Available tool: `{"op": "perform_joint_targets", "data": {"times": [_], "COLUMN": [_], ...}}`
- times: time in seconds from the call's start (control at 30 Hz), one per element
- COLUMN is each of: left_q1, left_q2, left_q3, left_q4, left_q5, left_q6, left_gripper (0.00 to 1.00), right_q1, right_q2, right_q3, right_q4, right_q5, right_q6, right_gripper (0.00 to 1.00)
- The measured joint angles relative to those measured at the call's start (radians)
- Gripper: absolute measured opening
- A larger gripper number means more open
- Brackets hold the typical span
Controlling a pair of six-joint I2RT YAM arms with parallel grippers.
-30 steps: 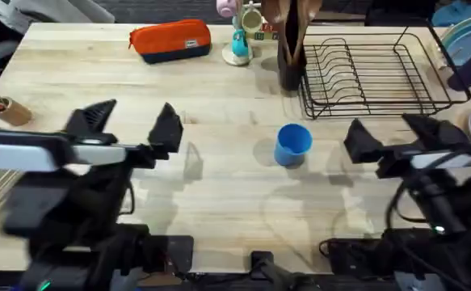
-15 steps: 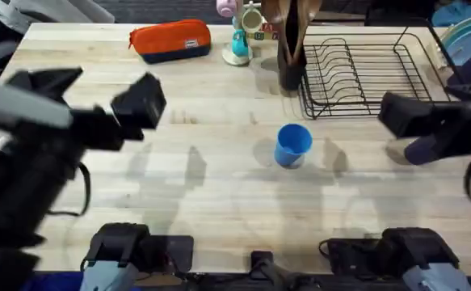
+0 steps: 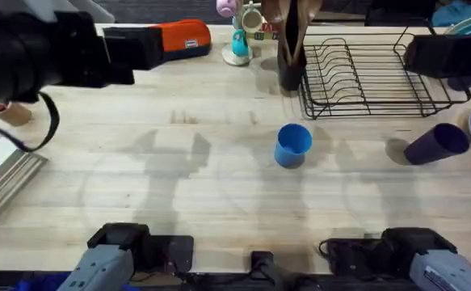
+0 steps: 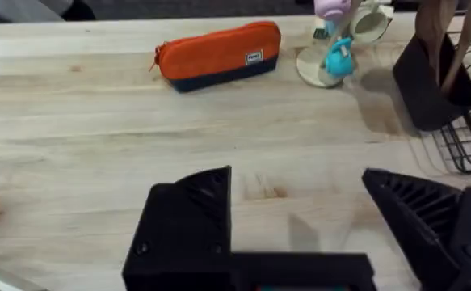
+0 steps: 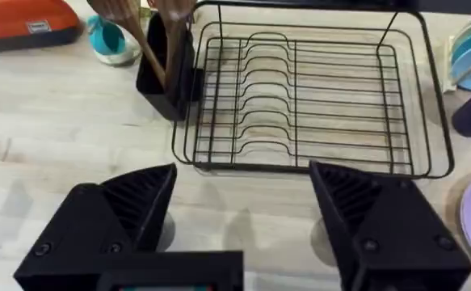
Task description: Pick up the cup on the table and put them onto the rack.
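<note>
From overhead, the cup stands upright mid-tabletop, just short of the rack in the far right corner. On the left wrist cam the left gripper is spread wide, holding nothing. Right wrist cam: right gripper also gapes empty, facing the rack.

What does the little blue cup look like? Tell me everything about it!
The cup is a small, plain light-blue tumbler that looks like plastic, with no handle. It stands upright with its round open mouth facing up, alone on the bare wooden table near the middle, in front of the black wire rack. Nothing touches it but the table.
</note>
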Motion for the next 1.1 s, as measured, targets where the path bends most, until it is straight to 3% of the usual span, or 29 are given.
{"op": "perform_joint_targets", "data": {"times": [0.27,0.43,0.77,1.1], "left_q1": [0.0,0.0,0.0,0.0], "left_q2": [0.06,0.058,0.058,0.058], "left_q3": [0.013,0.015,0.015,0.015], "left_q4": [-0.018,-0.018,-0.018,-0.018], "left_q5": [0.003,0.003,0.003,0.003], "left_q6": [0.0,0.0,0.0,0.0], "left_gripper": [0.994,0.994,0.993,0.993], "right_q1": [0.0,0.0,0.0,0.0], "right_q2": [0.002,0.001,0.001,0.002], "right_q3": [0.004,0.007,0.007,0.007], "right_q4": [-0.018,-0.115,-0.269,-0.281], "right_q5": [-0.012,-0.015,-0.016,-0.062], "right_q6": [0.019,0.131,0.21,0.237], "right_gripper": [0.996,0.996,0.996,0.997]}}
